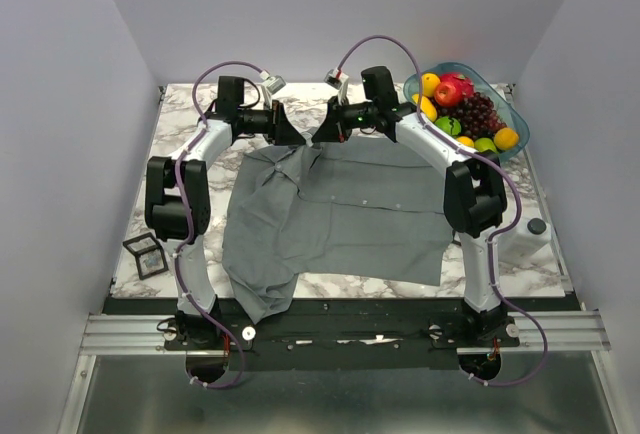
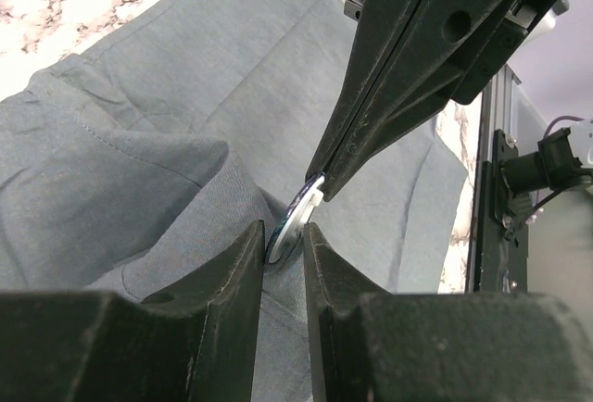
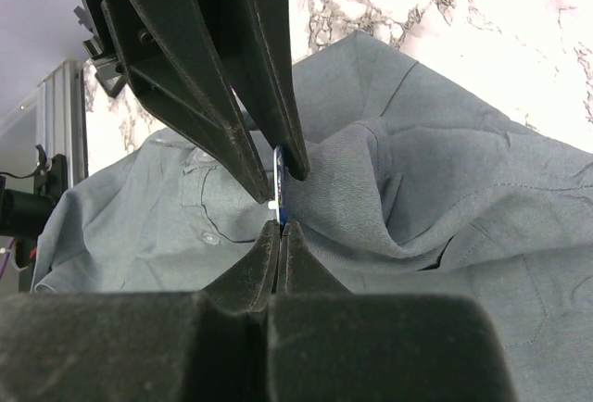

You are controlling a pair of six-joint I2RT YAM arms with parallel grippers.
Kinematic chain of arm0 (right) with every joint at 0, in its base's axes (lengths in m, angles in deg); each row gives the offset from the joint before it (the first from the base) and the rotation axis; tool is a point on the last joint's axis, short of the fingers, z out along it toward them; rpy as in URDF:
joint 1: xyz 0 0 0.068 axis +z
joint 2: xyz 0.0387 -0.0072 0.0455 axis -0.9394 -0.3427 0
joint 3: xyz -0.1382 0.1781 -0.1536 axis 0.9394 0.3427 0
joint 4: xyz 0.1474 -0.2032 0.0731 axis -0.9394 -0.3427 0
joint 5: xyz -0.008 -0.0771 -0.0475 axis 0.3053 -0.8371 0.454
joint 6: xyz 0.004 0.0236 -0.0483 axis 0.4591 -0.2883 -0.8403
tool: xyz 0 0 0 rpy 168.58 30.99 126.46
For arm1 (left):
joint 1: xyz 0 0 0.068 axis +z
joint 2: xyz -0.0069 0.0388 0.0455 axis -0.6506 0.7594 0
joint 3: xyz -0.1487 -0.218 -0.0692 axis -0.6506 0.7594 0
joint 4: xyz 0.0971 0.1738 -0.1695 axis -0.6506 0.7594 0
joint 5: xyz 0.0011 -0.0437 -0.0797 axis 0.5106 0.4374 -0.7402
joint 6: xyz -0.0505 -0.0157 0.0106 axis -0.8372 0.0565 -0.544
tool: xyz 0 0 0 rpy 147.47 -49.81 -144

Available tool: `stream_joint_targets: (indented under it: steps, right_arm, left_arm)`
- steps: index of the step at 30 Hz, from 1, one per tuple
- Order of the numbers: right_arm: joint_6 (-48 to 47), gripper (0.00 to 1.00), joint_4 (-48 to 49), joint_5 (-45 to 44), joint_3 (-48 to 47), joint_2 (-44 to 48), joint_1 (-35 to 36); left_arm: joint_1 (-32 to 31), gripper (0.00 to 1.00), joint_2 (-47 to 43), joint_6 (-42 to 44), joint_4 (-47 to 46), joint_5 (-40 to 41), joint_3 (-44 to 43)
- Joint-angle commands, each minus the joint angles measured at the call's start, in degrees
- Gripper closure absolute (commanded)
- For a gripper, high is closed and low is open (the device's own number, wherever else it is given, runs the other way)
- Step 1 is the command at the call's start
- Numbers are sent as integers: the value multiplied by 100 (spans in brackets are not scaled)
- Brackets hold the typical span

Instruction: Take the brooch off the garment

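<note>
The garment (image 1: pixel 350 209) is a grey shirt spread on the marble table, its upper left part bunched and lifted. The brooch (image 2: pixel 289 221) is a small blue disc seen edge-on (image 3: pixel 280 184), standing on a raised fold of fabric. My left gripper (image 2: pixel 284 235) is partly open round the brooch's lower part and the fold. My right gripper (image 3: pixel 280 226) is shut on the brooch's rim from the opposite side. Its fingers (image 2: pixel 389 96) come down from above in the left wrist view. In the top view both grippers (image 1: pixel 300 137) (image 1: pixel 318 136) meet tip to tip with the brooch a small pale spot between them.
A blue bowl (image 1: pixel 512 114) of fruit stands at the back right. A black wire-frame cube (image 1: pixel 146 254) sits by the left arm near the table's left edge. A white container with a dark cap (image 1: pixel 527 239) sits at the right edge.
</note>
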Motion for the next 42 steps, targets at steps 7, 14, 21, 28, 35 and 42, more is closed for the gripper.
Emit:
stream_joint_targets:
  steps: [7, 14, 21, 28, 35, 42]
  right_arm:
    - [-31, 99, -37, -42, -114, -93, -16]
    - [-22, 100, -46, -60, -97, -102, -16]
    - [-22, 99, -46, -51, -114, -93, -16]
    - [-14, 99, -89, -33, -123, -111, -7]
    - [-93, 100, -168, -24, -193, -120, 28]
    - [-277, 100, -248, -86, -220, -102, 63]
  left_arm:
    - [-64, 68, 130, -62, -36, -173, -217]
    - [-117, 68, 156, -44, -1, -68, -244]
    - [-143, 68, 139, 18, 78, 282, -287]
    - [-169, 69, 148, -430, -361, 652, -217]
    - [-178, 78, 191, -914, -581, 1275, -287]
    - [-213, 67, 218, -1143, -581, 1542, -393]
